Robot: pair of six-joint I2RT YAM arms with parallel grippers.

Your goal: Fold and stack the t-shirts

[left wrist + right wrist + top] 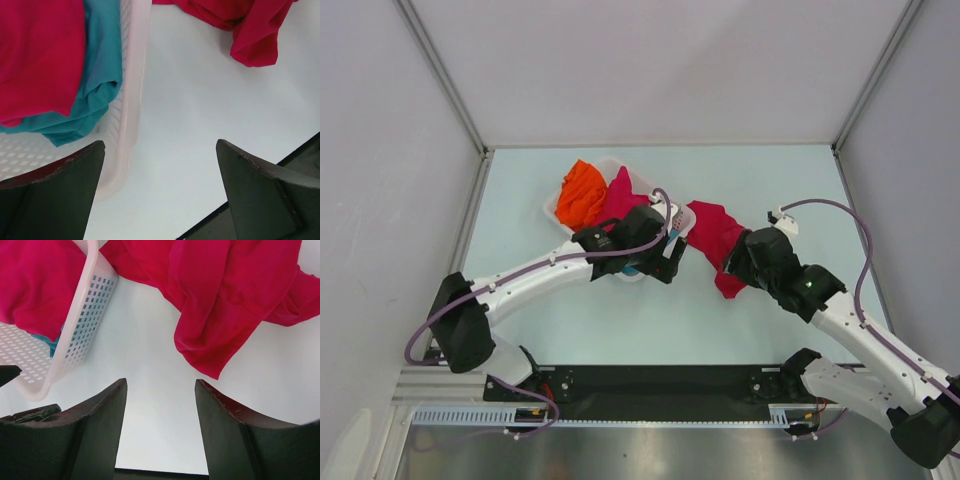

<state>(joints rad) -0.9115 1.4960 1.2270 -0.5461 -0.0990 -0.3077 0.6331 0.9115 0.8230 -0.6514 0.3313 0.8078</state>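
A crumpled crimson-pink t-shirt (716, 243) lies on the table right of the white mesh basket (556, 207); it also shows in the right wrist view (225, 300) and the left wrist view (250, 30). In the basket lie an orange t-shirt (582, 195), another crimson-pink shirt (620, 195) and a teal t-shirt (100, 75) under it. My left gripper (665, 262) is open and empty at the basket's near right rim. My right gripper (735, 262) is open and empty at the near edge of the shirt on the table.
The basket wall (85, 315) stands left of the right gripper. Grey walls enclose the table on three sides. A black strip (660, 380) runs along the near edge between the arm bases.
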